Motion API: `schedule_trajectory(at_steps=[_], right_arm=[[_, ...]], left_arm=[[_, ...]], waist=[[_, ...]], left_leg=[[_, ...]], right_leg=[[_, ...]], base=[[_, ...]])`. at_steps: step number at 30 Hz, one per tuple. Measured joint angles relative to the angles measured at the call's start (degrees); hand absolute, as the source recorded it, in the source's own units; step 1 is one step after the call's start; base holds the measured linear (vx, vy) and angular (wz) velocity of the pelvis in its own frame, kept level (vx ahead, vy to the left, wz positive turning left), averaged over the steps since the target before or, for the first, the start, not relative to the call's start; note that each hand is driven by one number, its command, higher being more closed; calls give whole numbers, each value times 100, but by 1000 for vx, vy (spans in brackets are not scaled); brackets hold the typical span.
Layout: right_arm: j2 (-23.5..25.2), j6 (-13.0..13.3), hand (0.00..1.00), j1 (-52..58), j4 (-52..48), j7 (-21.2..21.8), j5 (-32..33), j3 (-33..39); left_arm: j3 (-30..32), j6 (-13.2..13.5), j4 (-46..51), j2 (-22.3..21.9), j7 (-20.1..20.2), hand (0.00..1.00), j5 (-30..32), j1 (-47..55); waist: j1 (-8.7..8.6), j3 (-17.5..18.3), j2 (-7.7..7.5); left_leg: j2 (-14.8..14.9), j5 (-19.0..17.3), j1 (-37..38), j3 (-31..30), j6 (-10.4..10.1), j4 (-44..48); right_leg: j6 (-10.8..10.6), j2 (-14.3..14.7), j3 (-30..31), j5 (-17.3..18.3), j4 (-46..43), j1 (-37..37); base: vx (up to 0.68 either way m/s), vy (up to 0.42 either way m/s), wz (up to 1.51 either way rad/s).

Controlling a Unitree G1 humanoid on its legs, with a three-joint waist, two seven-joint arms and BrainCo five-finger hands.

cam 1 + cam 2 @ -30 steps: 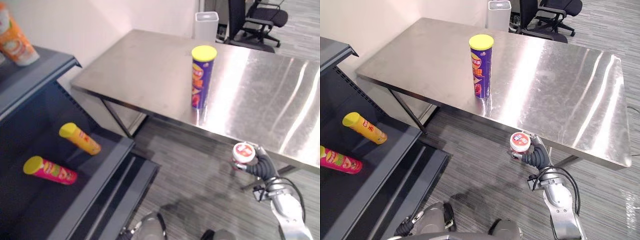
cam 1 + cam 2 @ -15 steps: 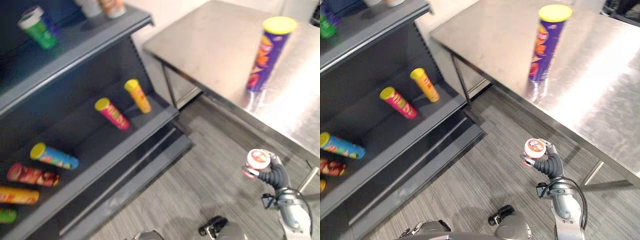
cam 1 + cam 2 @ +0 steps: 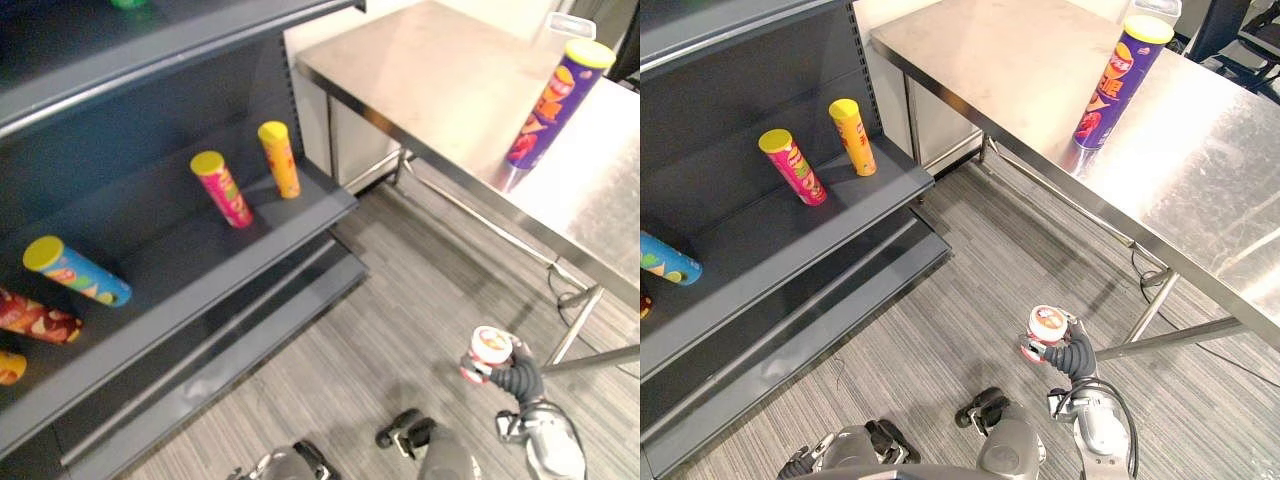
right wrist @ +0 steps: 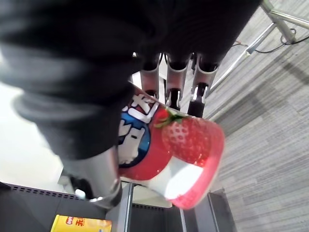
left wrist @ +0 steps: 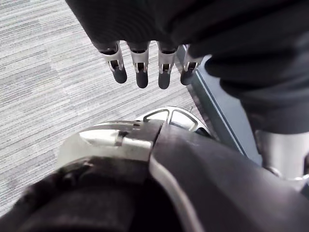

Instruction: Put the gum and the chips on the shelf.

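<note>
Well, in the left eye view my right hand [image 3: 518, 380] sits at about five o'clock, low over the grey floor [image 3: 400, 290]. Its fingers are curled round the gum tub [image 3: 489, 352], whose red and white lid faces up. The chips can [image 3: 548, 105], purple with a yellow lid, stands upright on the steel table [image 3: 430, 80] at about one o'clock, near the table's front edge and well apart from that hand. The shelf [image 3: 170, 245] takes the nine o'clock side. On its middle board a yellow can [image 3: 279, 158] and a pink can [image 3: 222, 188] stand close together, with a blue can [image 3: 75, 270] further out toward nine.

In the right eye view I read the same layout: the tub in the hand near five o'clock, the chips can on the table at one, and the shelf from nine to eleven.

In the left wrist view my left hand [image 5: 141, 67] hangs over the floor with its fingers straight and relaxed, holding nothing.

In the right wrist view the fingers [image 4: 173, 94] wrap over the gum tub's side. It is gripped firmly, and a strawberry picture shows on its wall.
</note>
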State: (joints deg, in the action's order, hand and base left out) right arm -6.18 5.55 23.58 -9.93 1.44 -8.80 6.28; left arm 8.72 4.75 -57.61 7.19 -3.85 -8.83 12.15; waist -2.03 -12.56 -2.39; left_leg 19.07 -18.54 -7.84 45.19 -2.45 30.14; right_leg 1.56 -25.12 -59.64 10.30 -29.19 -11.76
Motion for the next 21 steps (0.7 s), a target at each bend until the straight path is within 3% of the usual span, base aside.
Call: schedule_trajectory(at_steps=[5, 7, 8, 9, 10, 11, 12, 13, 14, 15, 17, 18, 19, 20, 21], right_arm=[[6, -5, 100, -20, 251, 4, 42, -68], [60, -5, 100, 131, 349, 1, 47, -57], [70, -29, 100, 269, 403, 14, 85, -58], [98, -36, 100, 336, 406, 23, 91, -63], [212, -35, 100, 496, 393, 29, 105, -52], [351, -36, 100, 627, 380, 37, 190, -57], [433, -35, 100, 665, 362, 36, 223, -56], [544, -34, 100, 704, 301, 31, 260, -52], [583, -31, 100, 706, 269, 31, 265, -52], [659, -30, 100, 744, 148, 30, 281, -40], [711, -30, 100, 804, 46, 42, 355, -9], [717, -39, 100, 830, 0, 41, 453, 14], [718, -50, 100, 884, -129, 40, 484, 30], [703, -50, 100, 905, -205, 35, 504, 46], [662, -52, 100, 835, -266, 29, 511, 89]], left_arm=[[2, -31, 112, 28, 0, 0, 2, 4], [-9, -41, 109, 54, -3, 0, 3, 28], [-56, -62, 120, 64, -23, 0, 12, 39], [-69, -88, 142, 85, -32, 0, 13, 62], [-136, -119, 219, 119, -39, 0, 17, 145], [-168, -137, 328, 126, -51, 0, 17, 298], [-168, -153, 363, 126, -69, 0, 16, 368], [-172, -172, 350, 119, -113, 0, 11, 435], [-177, -172, 348, 110, -133, 0, 4, 448], [-231, -168, 344, 77, -163, 0, 3, 417], [-341, -151, 346, 88, -179, 0, 3, 350], [-400, -150, 346, 106, -200, 0, 3, 319], [-443, -131, 374, 128, -201, 0, 2, 324], [-442, -121, 376, 140, -199, 0, 2, 309], [-442, -99, 402, 111, -192, 0, 2, 292]], waist=[[86, -29, -85], [20, -32, -90], [-41, -34, -86], [-100, -36, -82], [-192, -63, -85], [-246, -94, -47], [-241, -98, -57], [-238, -116, -36], [-246, -128, -12], [-262, -174, 65], [-266, -196, 97], [-271, -204, 96], [-271, -213, 55], [-278, -230, 11], [-268, -274, 99]], left_leg=[[-294, -60, -22, -292, 105, -154], [-556, -115, 4, -721, 204, -195], [-738, -161, 25, -1043, 286, -157], [-803, -185, 38, -1224, 334, -145], [-897, -213, 146, -1585, 365, -115], [-902, -284, 201, -1793, 433, 20], [-902, -336, 223, -1877, 449, 91], [-913, -407, 221, -1983, 441, 143], [-925, -420, 216, -2047, 424, 140], [-942, -417, 183, -2196, 416, 85], [-972, -427, 83, -2326, 390, 79], [-997, -443, 50, -2403, 350, 98], [-1062, -492, 40, -2542, 262, 172], [-1100, -523, 38, -2651, 210, 226], [-1063, -564, 23, -2852, 123, 252]], right_leg=[[14, -241, -142, -239, -27, 235], [88, -581, 584, -408, -625, 244], [524, -708, 1712, -690, -1145, 4], [685, -687, 2386, -898, -1402, -157], [608, -521, 3684, -1445, -1829, -465], [417, -250, 4642, -1572, -2205, -597], [420, -124, 5036, -1555, -2375, -681], [316, 97, 5440, -1319, -2472, -830], [190, 227, 5575, -1132, -2348, -890], [-233, 659, 5957, -732, -1569, -900], [-612, 1106, 6413, -532, -269, -773], [-692, 1269, 6538, -535, 267, -683], [-905, 1393, 6529, -714, 744, -500], [-1082, 1382, 6475, -619, 802, -392], [-1338, 1415, 6451, -474, 862, -221]], base=[[-11, 147, 31], [43, 233, 115], [29, 254, 136], [41, 185, 165], [175, 83, 158], [201, 53, 138], [233, 48, 90], [125, 44, 45], [176, 37, 49], [204, 1, 35], [217, -46, 40], [208, -140, 57], [165, -164, 60], [176, -191, 69], [146, -168, 68]])
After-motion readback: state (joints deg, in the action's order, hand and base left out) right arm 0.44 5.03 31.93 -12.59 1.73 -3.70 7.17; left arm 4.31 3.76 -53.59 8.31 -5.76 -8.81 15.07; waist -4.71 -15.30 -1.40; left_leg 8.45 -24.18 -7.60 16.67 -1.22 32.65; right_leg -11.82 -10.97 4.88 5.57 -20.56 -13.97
